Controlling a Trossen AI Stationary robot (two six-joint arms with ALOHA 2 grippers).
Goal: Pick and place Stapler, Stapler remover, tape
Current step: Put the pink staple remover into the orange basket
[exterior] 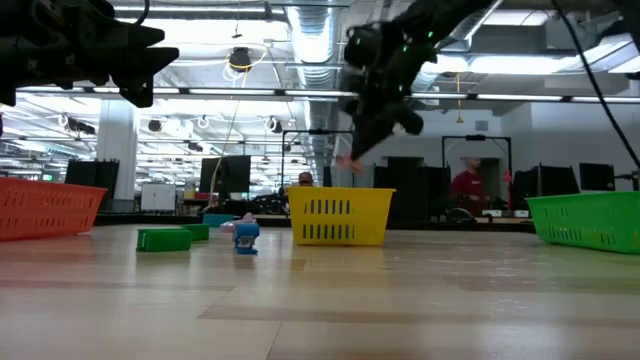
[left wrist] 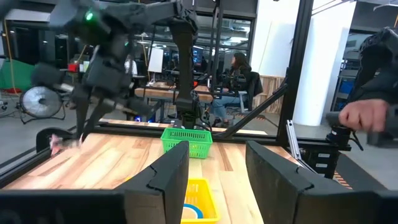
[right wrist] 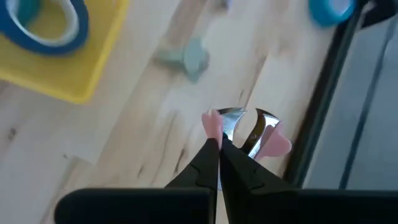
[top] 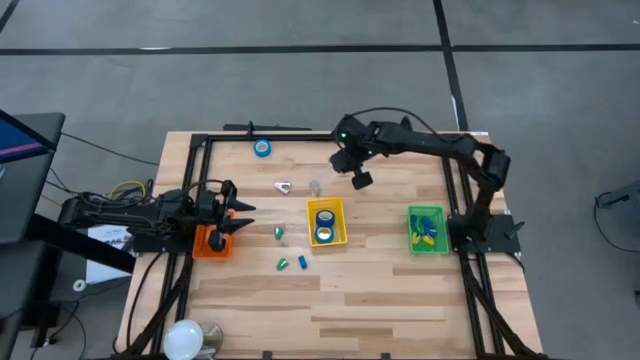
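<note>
My right gripper [top: 358,178] hangs over the table's far middle, shut on a pink staple remover [right wrist: 249,127] with metal claws, which also shows in the low view [exterior: 347,162]. A second small pale remover-like piece [top: 283,186] lies on the table, a grey piece [top: 315,186] beside it. Two blue tape rolls sit in the yellow basket [top: 326,238]. Another tape roll [top: 262,148] lies near the far edge. My left gripper [top: 238,212] waits open above the orange basket [top: 208,243]. My right gripper pinches the staple remover between the tips of its two fingers [right wrist: 214,155], at the back end between the pink handles [right wrist: 213,122]. The fingers slant down from the table's right. The remover is lifted clear, and its metal claws [right wrist: 235,115] point away from the fingers.
A green basket [top: 427,245] with coloured pieces stands by the right arm's base. Small green and blue blocky pieces [top: 283,264] lie on the near middle of the table. A black frame rims the table. A person's hand [left wrist: 367,118] shows beyond the right edge.
</note>
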